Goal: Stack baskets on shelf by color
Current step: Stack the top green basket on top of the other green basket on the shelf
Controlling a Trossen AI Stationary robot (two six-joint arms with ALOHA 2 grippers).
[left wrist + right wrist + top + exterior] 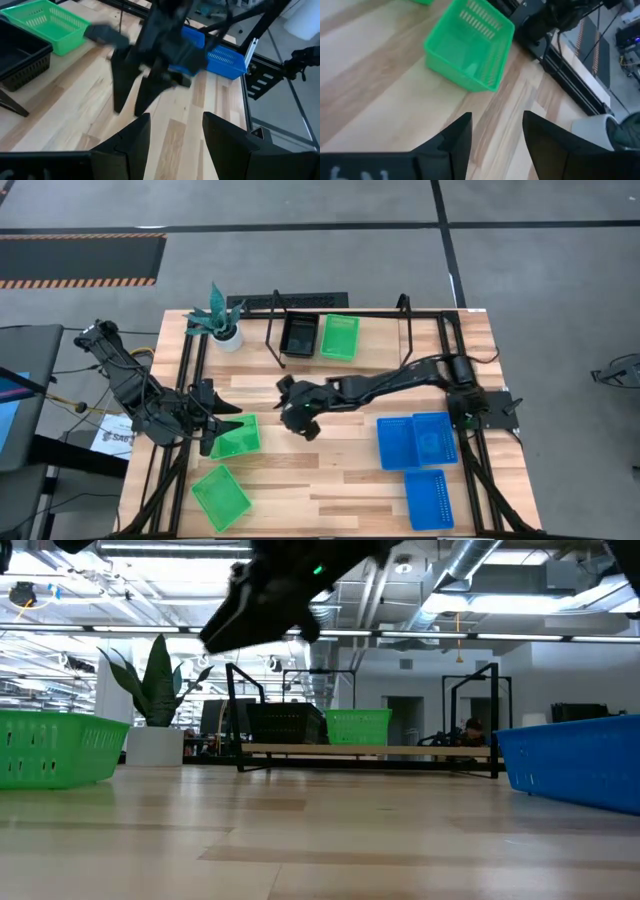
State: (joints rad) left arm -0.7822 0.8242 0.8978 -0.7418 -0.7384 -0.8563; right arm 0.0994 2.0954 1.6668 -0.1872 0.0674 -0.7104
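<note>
wood table (330, 480), grey floor; shelf (340, 340) at 12 o'clock; left claw (222, 425), right claw (297, 412) both agape, empty.

Potted plant (222, 320) in white pot, table's far-left corner.

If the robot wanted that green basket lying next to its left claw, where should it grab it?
Probably a rim wall, from above. The green basket sits upright and open-topped on the table, its thin walls standing free. The open left gripper sits at its near edge, so one finger could go inside, one outside.
</note>
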